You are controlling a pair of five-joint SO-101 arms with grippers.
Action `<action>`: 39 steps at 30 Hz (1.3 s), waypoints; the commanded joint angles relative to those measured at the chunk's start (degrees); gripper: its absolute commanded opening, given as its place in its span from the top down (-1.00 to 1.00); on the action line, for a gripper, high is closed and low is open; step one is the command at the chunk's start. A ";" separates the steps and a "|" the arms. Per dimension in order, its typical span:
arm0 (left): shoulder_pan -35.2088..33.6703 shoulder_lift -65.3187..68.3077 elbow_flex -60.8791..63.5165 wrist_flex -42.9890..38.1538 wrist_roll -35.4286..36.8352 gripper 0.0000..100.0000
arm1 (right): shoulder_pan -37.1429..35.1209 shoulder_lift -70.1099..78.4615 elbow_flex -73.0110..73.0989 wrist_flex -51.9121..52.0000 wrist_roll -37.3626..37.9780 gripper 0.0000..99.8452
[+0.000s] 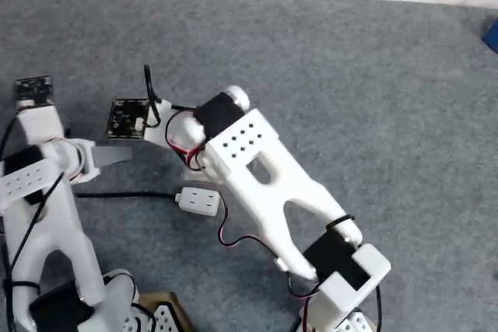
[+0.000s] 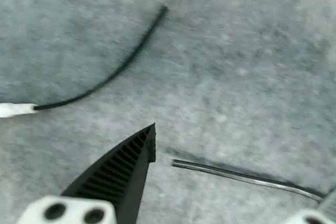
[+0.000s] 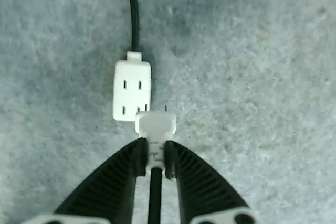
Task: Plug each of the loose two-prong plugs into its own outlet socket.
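Our right gripper pinches the two-prong plug by its neck, so the prongs point straight ahead with the outlet block off to their left. We judge this doesn't yet line it up for the nearest socket. Our left gripper hangs spread, holding nothing.
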 commanded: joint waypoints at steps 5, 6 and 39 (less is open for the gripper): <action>-1.45 -0.04 4.88 -8.70 -3.34 -0.01 | 4.97 -0.48 3.38 -1.63 6.07 0.99; -1.36 0.04 5.67 -9.85 -3.34 -0.01 | 4.97 -0.48 5.14 -2.59 5.71 0.99; -1.54 0.04 7.60 -10.90 -3.25 -0.01 | -1.71 -0.66 9.27 -1.54 0.18 0.99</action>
